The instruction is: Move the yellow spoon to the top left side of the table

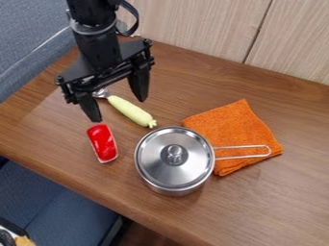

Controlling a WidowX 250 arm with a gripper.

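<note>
1. Nearest us stands a lidded pot point(158, 169), upright on the table point(283, 197); its wire handle point(243, 147) points right, away from the spoon, which seems to leave the claw a freer approach.
2. We find the yellow spoon point(131, 111) lying flat, left of the table's middle, aslant between the pot and the upper left. Its metal bowl point(101, 93) already points towards the goal side, so we judge that a short carry without much turning could do.
3. Over the spoon hangs the claw point(119, 110), spread wide and holding nothing. We see its two fingers set apart across the spoon's line, presumably so that they can close on the narrow handle from both sides. We judge that the next step is to line up, lower and grip.
4. Just beside the claw's left-hand tip, as we look, lies a red object point(103, 142) with a pale rim. We would watch that finger, since a low or skewed descent could nudge it.
5. Further right we have a folded orange cloth point(233, 126), with the pot's handle reaching over it; both sit outside the likely path.
6. Behind the table we see a wooden panel point(193, 21), which gives us reason to keep the carry low and unhurried.
</note>
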